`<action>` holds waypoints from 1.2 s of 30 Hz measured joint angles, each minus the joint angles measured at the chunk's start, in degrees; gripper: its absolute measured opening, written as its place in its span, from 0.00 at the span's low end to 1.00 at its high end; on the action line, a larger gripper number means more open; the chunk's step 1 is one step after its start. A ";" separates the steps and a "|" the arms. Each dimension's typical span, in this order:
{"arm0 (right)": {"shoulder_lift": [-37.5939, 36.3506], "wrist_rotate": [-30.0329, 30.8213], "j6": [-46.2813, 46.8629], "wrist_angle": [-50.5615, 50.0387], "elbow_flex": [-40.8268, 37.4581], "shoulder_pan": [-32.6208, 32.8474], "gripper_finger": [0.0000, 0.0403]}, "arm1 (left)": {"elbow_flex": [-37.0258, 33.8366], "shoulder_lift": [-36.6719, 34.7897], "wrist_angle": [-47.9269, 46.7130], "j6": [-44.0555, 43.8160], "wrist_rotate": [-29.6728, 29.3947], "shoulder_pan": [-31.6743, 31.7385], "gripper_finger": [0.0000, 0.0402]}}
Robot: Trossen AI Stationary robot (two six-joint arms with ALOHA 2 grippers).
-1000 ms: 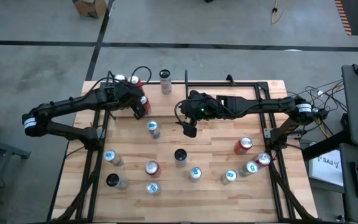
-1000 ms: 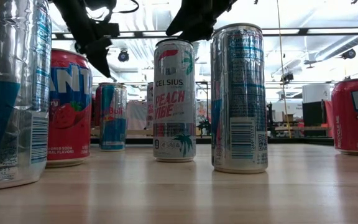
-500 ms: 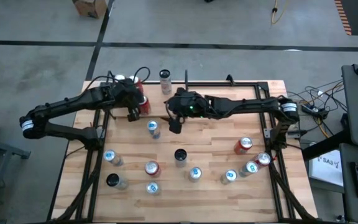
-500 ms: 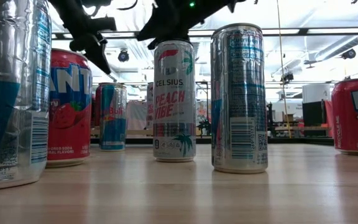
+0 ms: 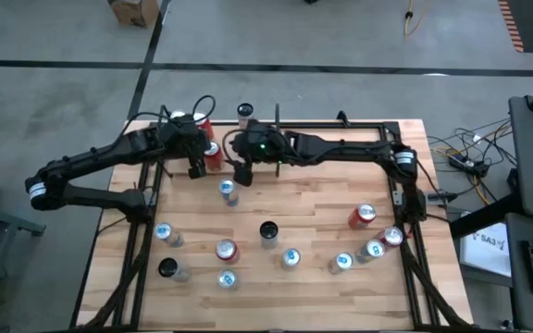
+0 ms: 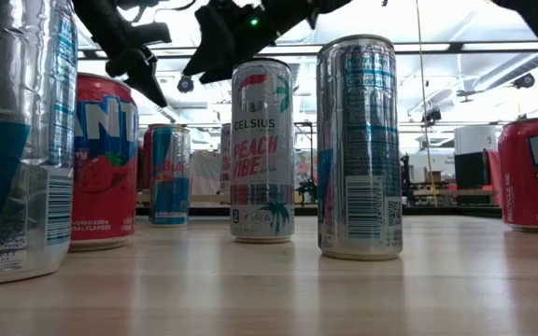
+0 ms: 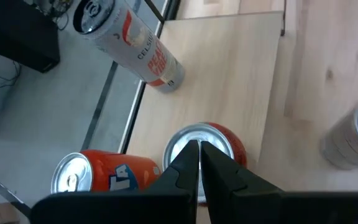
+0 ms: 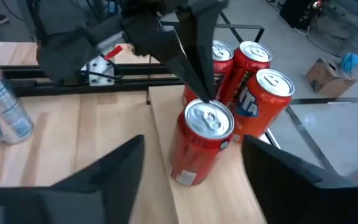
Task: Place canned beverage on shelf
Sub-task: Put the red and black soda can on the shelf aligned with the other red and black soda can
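On the pale wood plank floor of the narrow black-framed shelf (image 5: 189,125), at the table's far left corner, a cluster of red cans (image 5: 202,125) stands upright. The left gripper (image 5: 195,170) hovers over a glossy red can (image 8: 202,144) at the plank's edge, its dark tapered fingers (image 7: 194,165) pressed together with the tips at the can's silver lid; whether they touch it cannot be told. Just to the right, the right gripper (image 5: 241,175) faces the same can, its blunt black fingers (image 8: 114,165) spread wide on either side of it and not touching. A white Celsius can (image 5: 245,113) stands upright behind them. Slim silver-and-blue cans (image 5: 229,191) dot the butcher-block table (image 5: 327,208).
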 joint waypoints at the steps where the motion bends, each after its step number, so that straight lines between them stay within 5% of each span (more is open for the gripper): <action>1: 0.80 -0.01 0.00 -0.43 0.97 -0.11 0.53 | -0.45 0.02 1.06 -0.37 0.01 0.04 0.00; 12: 8.96 -1.41 0.42 -2.38 8.72 -0.58 0.05 | -3.59 0.01 2.67 -2.31 -0.47 3.11 0.00; 36: 13.42 -1.38 1.86 -0.64 10.79 -1.60 0.03 | -6.31 -0.92 2.69 -13.06 -0.47 3.53 0.00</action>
